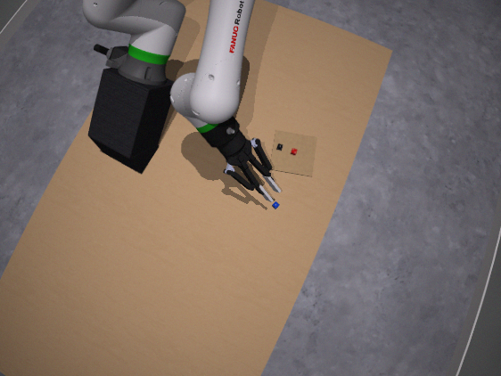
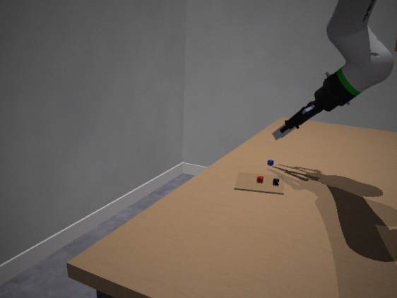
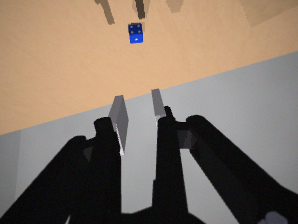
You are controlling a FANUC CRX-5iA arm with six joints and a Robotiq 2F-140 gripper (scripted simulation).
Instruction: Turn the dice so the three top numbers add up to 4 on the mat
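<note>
A blue die (image 1: 275,205) (image 2: 270,162) (image 3: 135,33) lies on the table beside the mat. The wrist view is upside down; it shows a darker side face with four pips and a brighter face, seemingly the top, with one. A red die (image 1: 294,151) (image 2: 260,179) and a black die (image 1: 279,147) (image 2: 275,181) lie on the thin tan mat (image 1: 291,167) (image 2: 244,183); their top numbers are too small to read. My gripper (image 1: 276,196) (image 2: 276,135) (image 3: 139,104) is open, its fingers a small gap apart with nothing between them. It slants down, above the table near the blue die.
The wooden table (image 1: 156,267) (image 2: 176,240) ends at an edge to the right of the mat and blue die in the top view. The robot's black pedestal (image 1: 129,116) stands at the upper left there. Arm shadows fall beside the blue die.
</note>
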